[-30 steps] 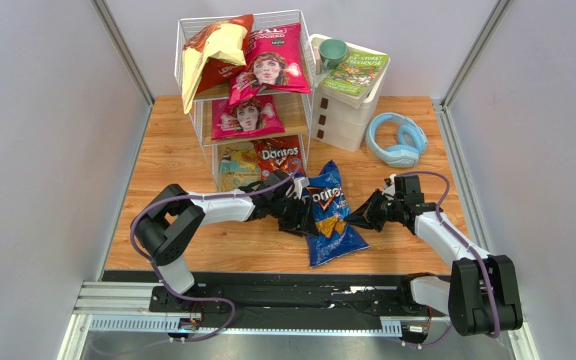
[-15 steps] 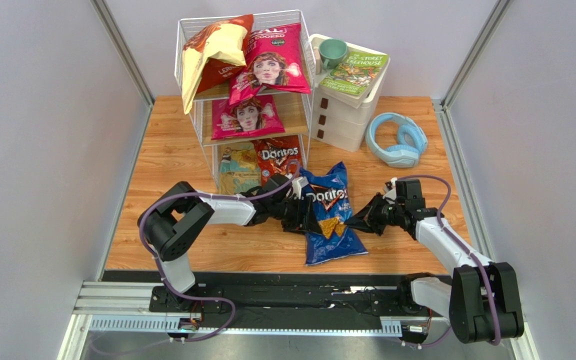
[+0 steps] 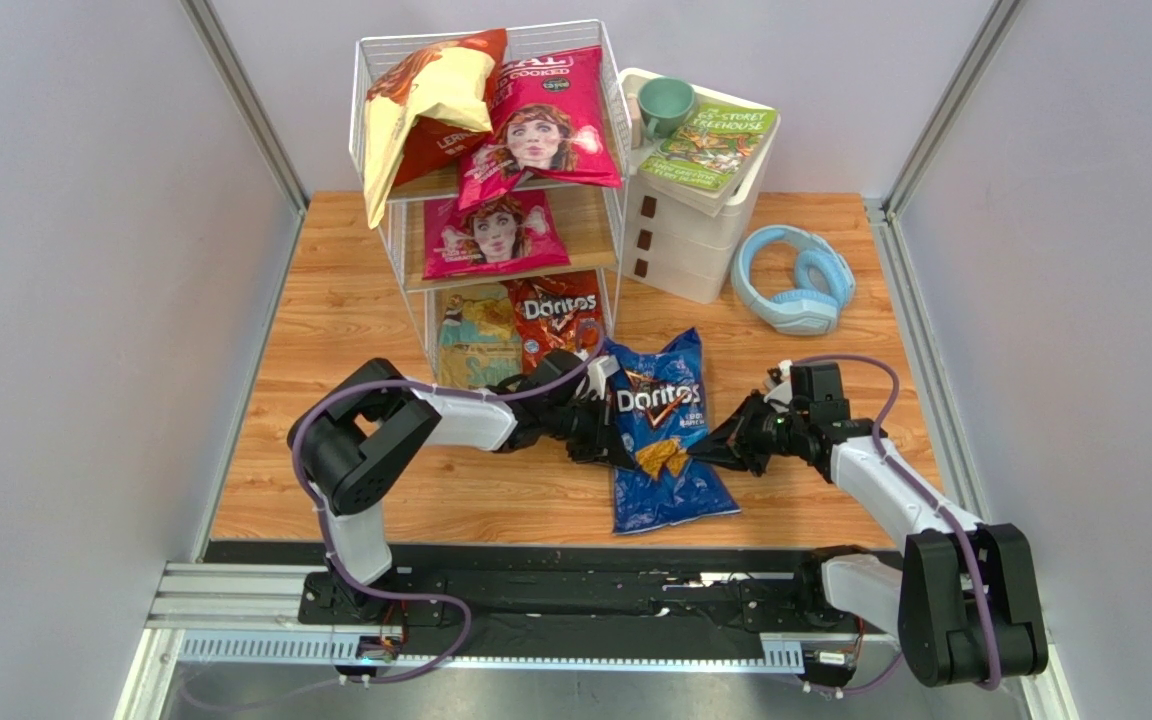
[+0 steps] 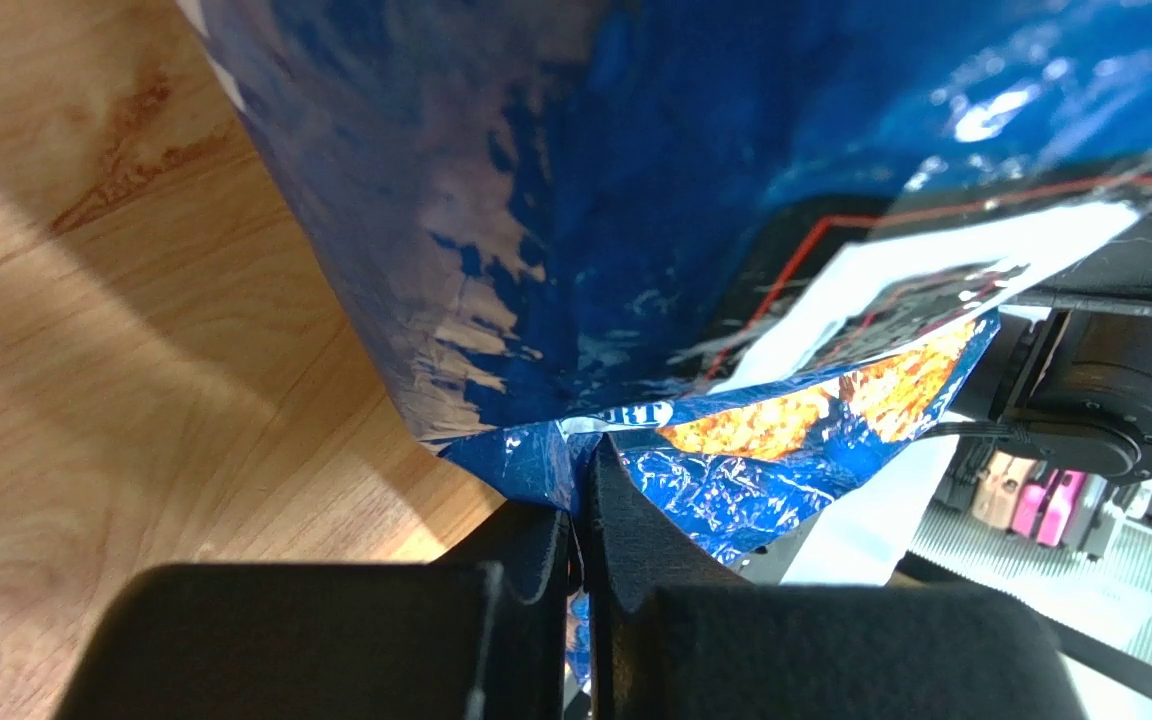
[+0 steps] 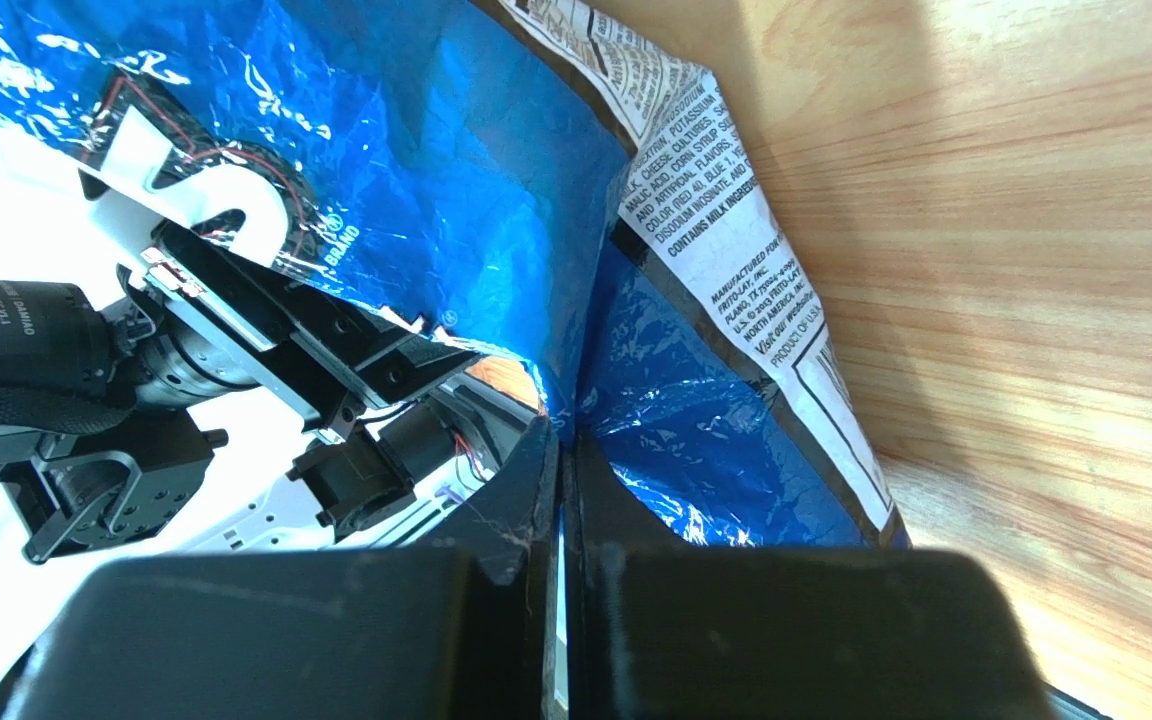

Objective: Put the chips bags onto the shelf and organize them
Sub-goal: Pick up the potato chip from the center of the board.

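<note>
Blue Doritos bag (image 3: 654,435): lies on the bench (image 3: 327,330) in front of the shelf (image 3: 591,225), between the two arms, with its top end near the bottom tier.
Surroundings: the bottom tier holds the red Doritos bag (image 3: 560,315) and the tan-and-teal bag (image 3: 477,338), directly behind the blue one. One magenta bag (image 3: 492,236) sits on the middle tier. A second magenta bag (image 3: 549,128) and the orange-and-cream bag (image 3: 417,113) are up top.
Off to the right: a white drawer unit (image 3: 695,225) stands just beside the shelf, carrying a green mug (image 3: 666,105) and a book (image 3: 710,147). Blue headphones (image 3: 793,279) lie next to it.
Change: the left tool stood wide a second ago and is now pinched together. The left arm has drawn in closer, and the bag's logo faces the overhead camera more squarely.
Left tool (image 4: 582,510): clamped on the bag's crumpled left edge.
Right tool (image 5: 560,450): closed on the right edge, by the printed back panel.
</note>
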